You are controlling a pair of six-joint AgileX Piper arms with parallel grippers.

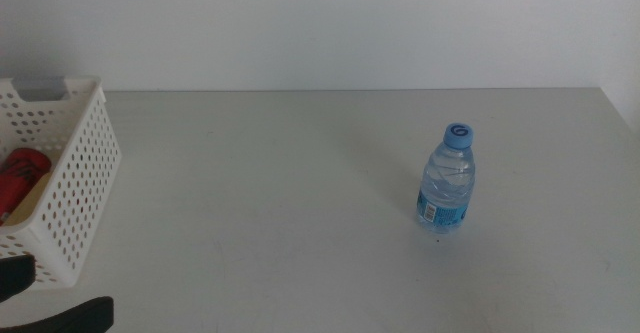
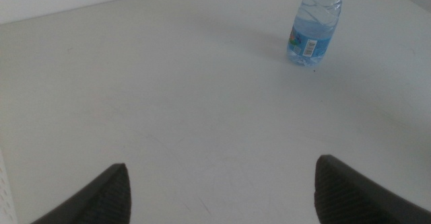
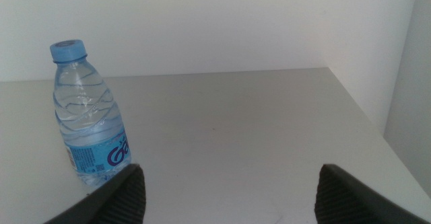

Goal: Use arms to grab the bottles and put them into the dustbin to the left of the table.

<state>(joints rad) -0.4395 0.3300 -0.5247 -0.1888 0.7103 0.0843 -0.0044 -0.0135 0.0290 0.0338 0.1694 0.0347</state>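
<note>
Water bottle (image 1: 446,179) upright, right of centre in middle view, alone on matte off-white surface (image 1: 270,193).
Red can (image 1: 18,180) lies inside perforated white dustbin (image 1: 75,188), far left.
Left gripper (image 2: 219,190) jaws wide, empty; right gripper (image 3: 225,194) same.
Risk: thin ribbed plastic, smooth and round, could tip or slip under off-centre pinch.
</note>
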